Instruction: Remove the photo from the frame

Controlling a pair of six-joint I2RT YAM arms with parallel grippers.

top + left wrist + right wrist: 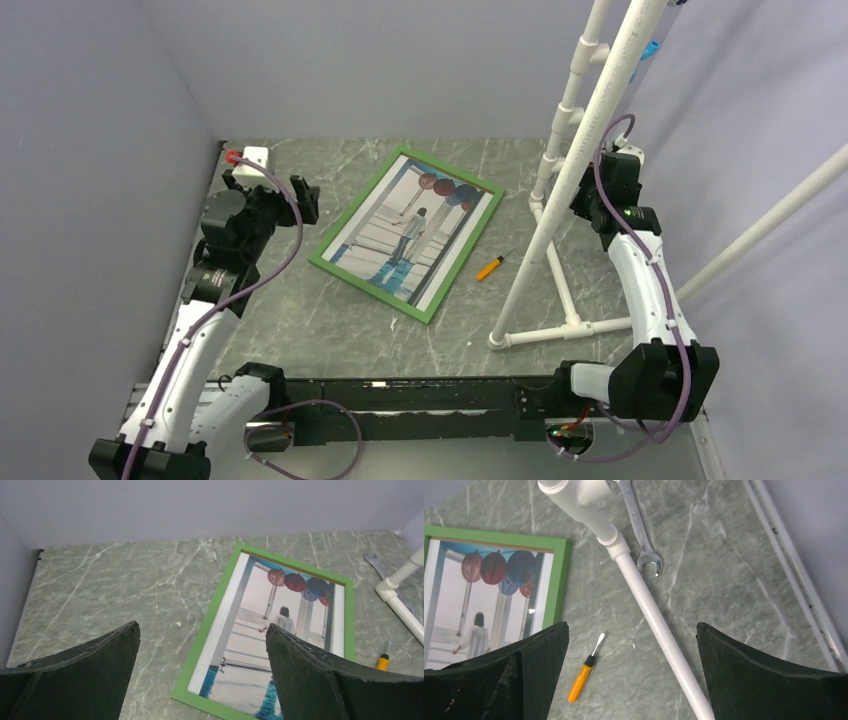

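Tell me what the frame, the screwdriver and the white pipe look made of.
The frame has a flat, matte green front that looks painted. It could be wood or plastic, since the colour hides which. The screwdriver has a glossy orange handle, probably plastic, and a thin grey shaft that looks like metal. The white pipe is smooth and slightly shiny with a thicker joint collar, so it is probably PVC-type plastic.

frame: green | photo: pale stripes, teal patches, red-blue balloons | screwdriver: orange | table: grey-green marble
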